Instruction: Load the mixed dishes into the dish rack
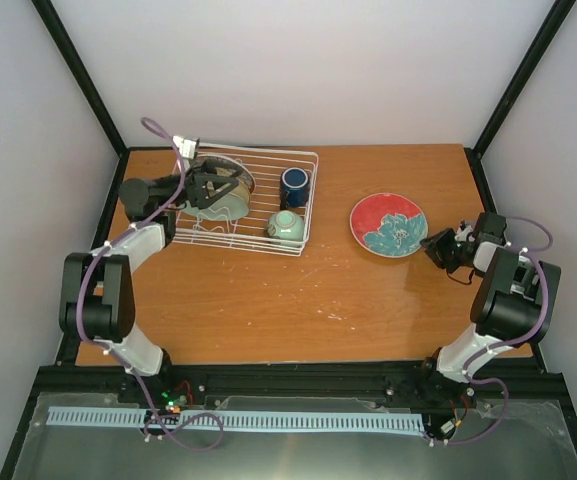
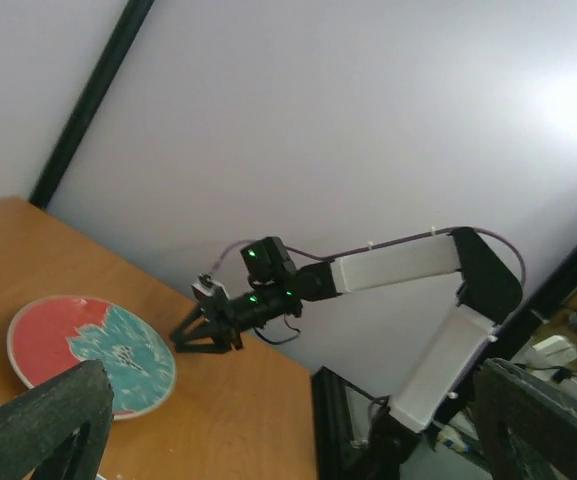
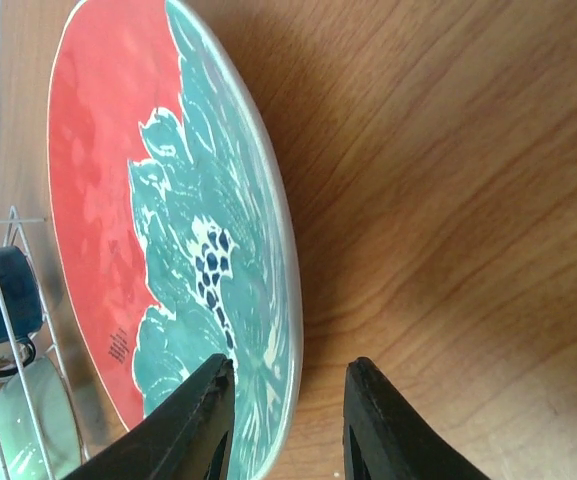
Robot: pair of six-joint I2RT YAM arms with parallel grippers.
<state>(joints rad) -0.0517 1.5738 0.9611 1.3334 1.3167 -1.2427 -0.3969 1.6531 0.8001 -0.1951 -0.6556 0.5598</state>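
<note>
The red plate with teal flower (image 1: 389,224) lies flat on the wooden table right of the dish rack (image 1: 258,246). My right gripper (image 1: 433,245) sits low at the plate's right edge. In the right wrist view its jaws (image 3: 288,425) stand partly open astride the plate's rim (image 3: 268,250), one finger over the plate and the other over bare wood. In the rack stand the dark blue mug (image 1: 295,186) and the mint-green bowl (image 1: 286,226). My left gripper (image 1: 218,190) hovers over the rack's left half, open wide and holding nothing, partly hiding a cream plate (image 1: 242,183) and a pale bowl (image 1: 224,208).
The left wrist view looks across the table at the red plate (image 2: 88,350) and the right arm (image 2: 398,265). Black frame posts stand at the table's back corners. Bare wood lies between the rack and the near edge.
</note>
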